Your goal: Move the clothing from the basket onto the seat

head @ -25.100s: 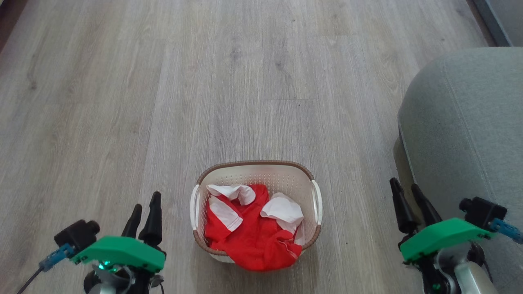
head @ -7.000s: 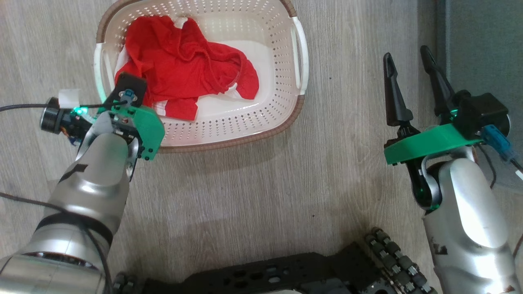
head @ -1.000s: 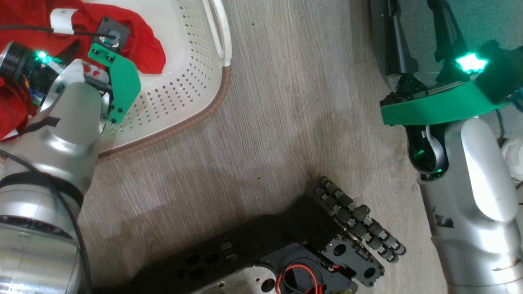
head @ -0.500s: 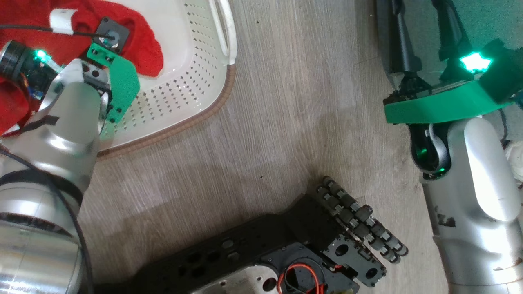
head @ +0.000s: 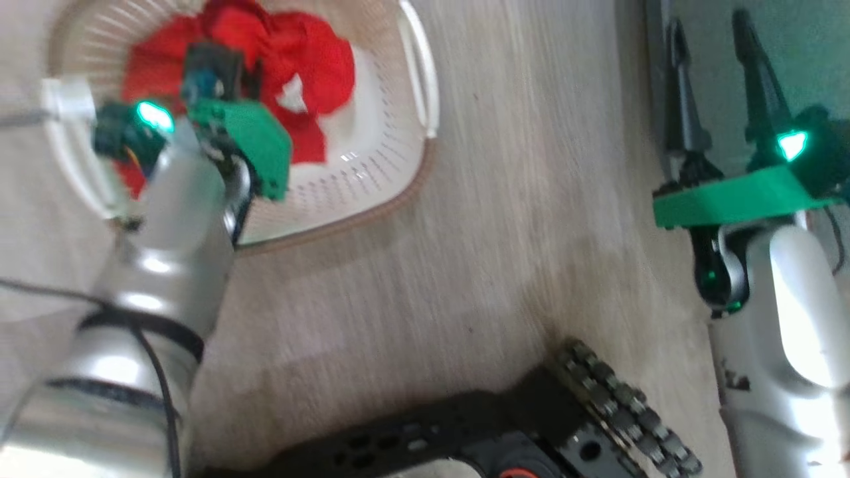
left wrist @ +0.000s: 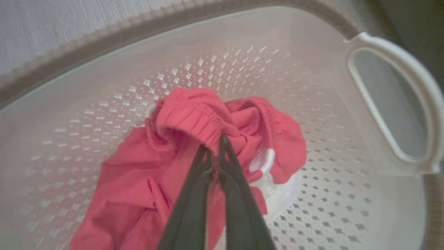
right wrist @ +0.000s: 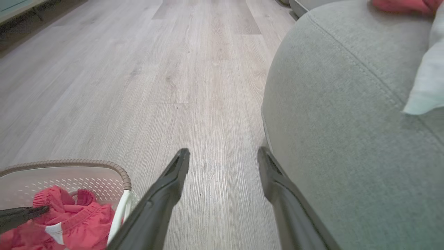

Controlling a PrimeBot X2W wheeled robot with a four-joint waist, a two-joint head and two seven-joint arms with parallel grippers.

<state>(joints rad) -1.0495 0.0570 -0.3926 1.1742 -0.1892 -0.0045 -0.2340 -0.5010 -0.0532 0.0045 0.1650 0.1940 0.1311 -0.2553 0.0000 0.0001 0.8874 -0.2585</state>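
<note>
The basket (left wrist: 104, 38) sits on the wood floor (right wrist: 173, 69), and the big grey seat (right wrist: 347, 121) is off to my right. Bare floor lies between them. My right gripper (right wrist: 223, 152) hangs over that strip of floor, just beside the seat's round edge. Its two fingers are spread wide and there is nothing in them. My own black base (head: 425, 425) is at the bottom of the head view, near the basket but not touching it. My left arm (head: 166, 232) reaches over the basket's near rim.

I count one basket with two white handles (head: 418, 73), one seat, and two fingers on each gripper. In the basket there is one red heap of clothing (left wrist: 194, 114) with a bit of white poking out at its side. I cannot tell how many pieces are in the heap. On the seat lie one red piece (right wrist: 402, 5) and one white cloth (right wrist: 426, 80), near each other.

My left gripper (left wrist: 215, 149) is down inside the basket. Its fingers are squeezed together, pinching the stretchy red band at the top of the heap. In the left wrist view the heap is long. It runs from the lower left up toward the middle, and the band end points at the basket's far wall. The head view is blurry.
</note>
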